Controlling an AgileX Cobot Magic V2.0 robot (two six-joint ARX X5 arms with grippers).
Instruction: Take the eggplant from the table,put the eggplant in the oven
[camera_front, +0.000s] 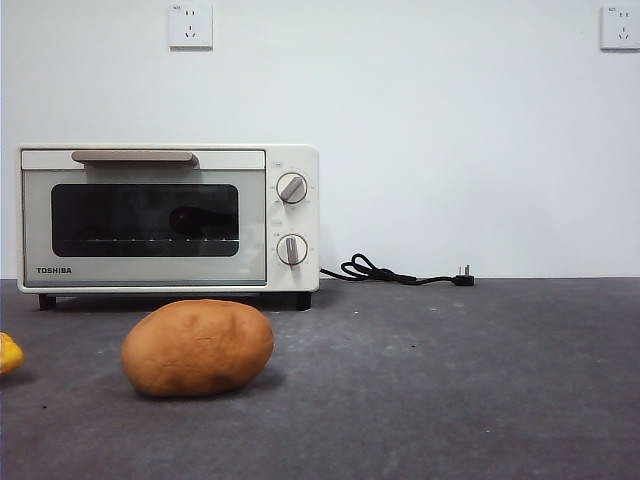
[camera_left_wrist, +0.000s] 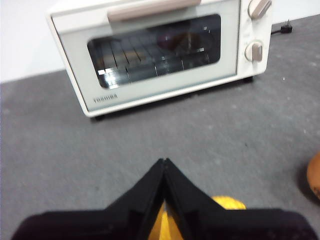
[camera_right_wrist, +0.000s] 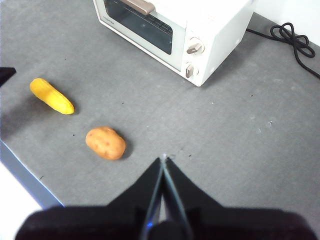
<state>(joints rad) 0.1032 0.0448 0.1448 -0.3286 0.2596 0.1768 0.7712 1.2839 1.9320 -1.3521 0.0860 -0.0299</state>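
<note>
Plain white painted wall (camera_front: 450, 120) fills the back of the front view, evenly lit, no strong shadows. Two white square wall sockets are mounted high up: one (camera_front: 190, 26) left of centre, one (camera_front: 620, 27) at the right edge. In the right wrist view, a pale blue edge strip (camera_right_wrist: 27, 177) borders the grey surface.

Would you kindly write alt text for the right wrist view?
The right gripper, jaws shut and empty, hangs above the grey table. Beyond lie a brown potato, a yellow corn cob and a closed cream oven with its black cord.
</note>
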